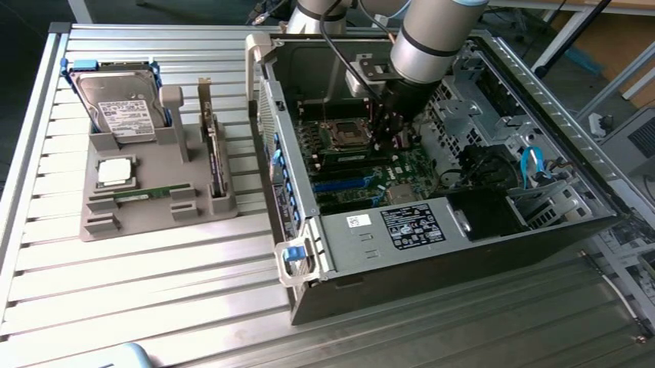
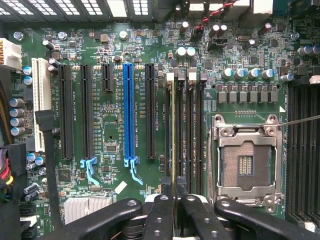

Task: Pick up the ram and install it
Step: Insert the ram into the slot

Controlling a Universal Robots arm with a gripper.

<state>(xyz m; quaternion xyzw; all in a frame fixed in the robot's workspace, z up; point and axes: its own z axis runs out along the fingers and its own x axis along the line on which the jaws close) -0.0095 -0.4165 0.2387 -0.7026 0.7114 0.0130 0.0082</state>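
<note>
Deep inside the open computer case [image 1: 307, 230], my gripper [image 1: 387, 144] hangs straight down over the motherboard's memory slots. In the wrist view the ram [image 2: 173, 130] appears edge-on as a thin yellow-green strip lying along the memory slot [image 2: 169, 115] closest to the long expansion slots. My gripper [image 2: 174, 190] is shut on its near end, with a black fingertip [image 2: 166, 196] pressed against each side. A second green stick [image 1: 146, 192] lies flat in the grey holder [image 1: 153, 222] outside the case.
The open, empty CPU socket [image 2: 246, 162] sits just beside the memory slots. A blue expansion slot [image 2: 128, 112] and several black ones lie on the other side. The holder also carries a hard drive [image 1: 121, 107], a silver CPU [image 1: 115, 172] and an upright expansion card [image 1: 212, 149].
</note>
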